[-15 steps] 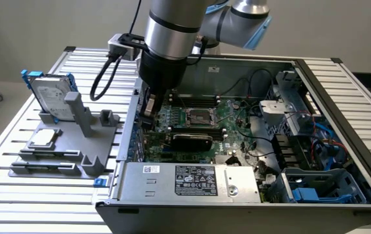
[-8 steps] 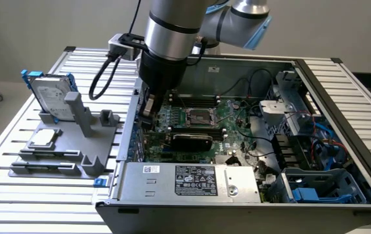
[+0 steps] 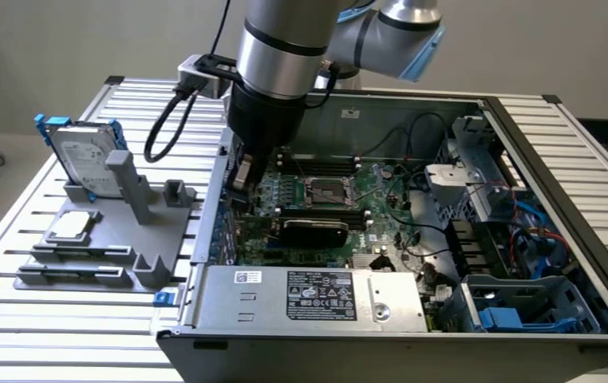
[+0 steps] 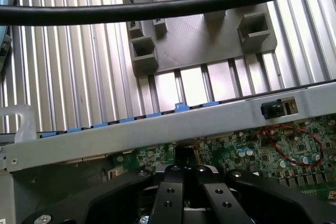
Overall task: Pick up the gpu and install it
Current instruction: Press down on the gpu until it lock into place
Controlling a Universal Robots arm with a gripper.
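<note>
Exterior view puts my gripper low inside the open computer case, at its wall nearest the grey fixture. Wrist view has the fingers drawn together just over the motherboard. Whether the gpu sits between them, I cannot tell; I judge installation underway, not confirmed.

I see a plain pale wall behind a ribbed aluminium table, evenly lit.

Even bright light, slat glare
</note>
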